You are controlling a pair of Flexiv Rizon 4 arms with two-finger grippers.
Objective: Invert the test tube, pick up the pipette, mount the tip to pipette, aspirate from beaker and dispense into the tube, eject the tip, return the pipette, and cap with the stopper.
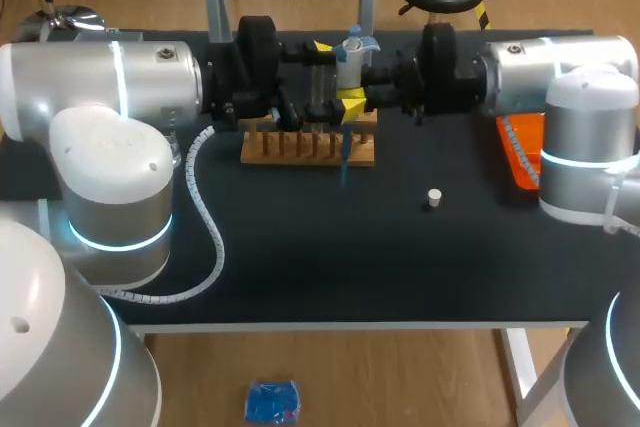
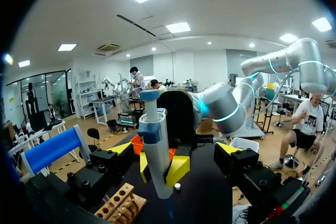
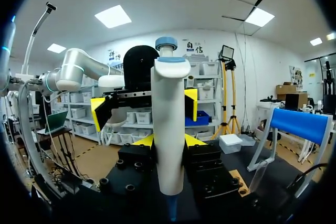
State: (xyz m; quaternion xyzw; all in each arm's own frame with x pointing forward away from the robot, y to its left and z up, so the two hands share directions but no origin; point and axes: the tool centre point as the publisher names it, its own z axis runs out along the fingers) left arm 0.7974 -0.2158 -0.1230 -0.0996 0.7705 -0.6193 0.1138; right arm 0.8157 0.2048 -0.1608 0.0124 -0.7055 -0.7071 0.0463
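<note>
**Pipette held upright over the rack, both claws meeting mid-worktop**

The right claw [image 3: 169, 141] is clamped on the pipette [image 3: 169, 103], with a yellow fingertip pressed against each side of the white barrel. The pipette stands upright with its blue plunger cap on top. A blue tip [image 1: 343, 162] is mounted at its lower end and points down.

In the head view the pipette hangs above the wooden rack [image 1: 290, 147], towards the rack's 3 o'clock end. The blue tip reaches down across the rack's front edge.

The left claw [image 2: 174, 149] faces the right claw from the opposite side. Its fingers are spread wide apart, one on either side of the pipette, and a gap shows on each side, so it grips nothing.

The small white stopper [image 1: 433, 198] stands alone on the black worktop [image 1: 300, 267], at about 4 o'clock from the rack and well apart from it. An orange tray [image 1: 520, 152] lies at 3 o'clock from the rack, partly hidden behind the right arm.
</note>
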